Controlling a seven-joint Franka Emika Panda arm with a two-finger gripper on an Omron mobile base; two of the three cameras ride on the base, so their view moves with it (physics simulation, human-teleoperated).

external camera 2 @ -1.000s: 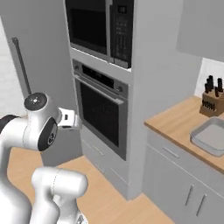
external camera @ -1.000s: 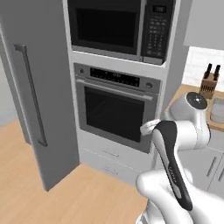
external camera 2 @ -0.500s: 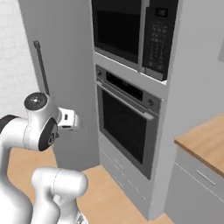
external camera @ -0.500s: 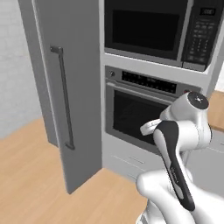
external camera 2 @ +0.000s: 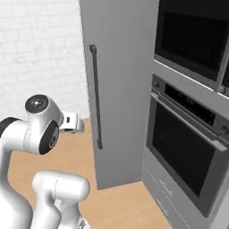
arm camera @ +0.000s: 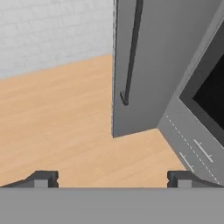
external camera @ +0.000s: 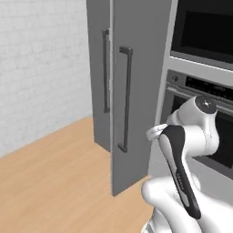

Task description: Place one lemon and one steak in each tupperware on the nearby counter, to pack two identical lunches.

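Observation:
My gripper [arm camera: 113, 178] is open, its two dark fingertips [arm camera: 43, 178] set wide apart with nothing between them. It hangs over light wooden floor [arm camera: 65, 131] and faces the foot of a tall grey door [arm camera: 148, 78]. The arm is folded close to the base, its white hand [external camera 2: 71, 123] level with the lower end of the door's handle. The lemon, the steak, the tupperware and the counter are out of view.
Tall grey doors with dark vertical handles [external camera: 125, 100] stand just ahead. To their right is a built-in wall oven [external camera 2: 188, 152] with a microwave [external camera 2: 192, 36] above and a drawer [arm camera: 192, 153] below. A white brick wall [external camera: 41, 59] and open wooden floor [external camera: 54, 182] lie to the left.
The whole picture has slid right as the base turned left. The counter with the knife block has left both base views and the brick wall has come in. The gripper stays open.

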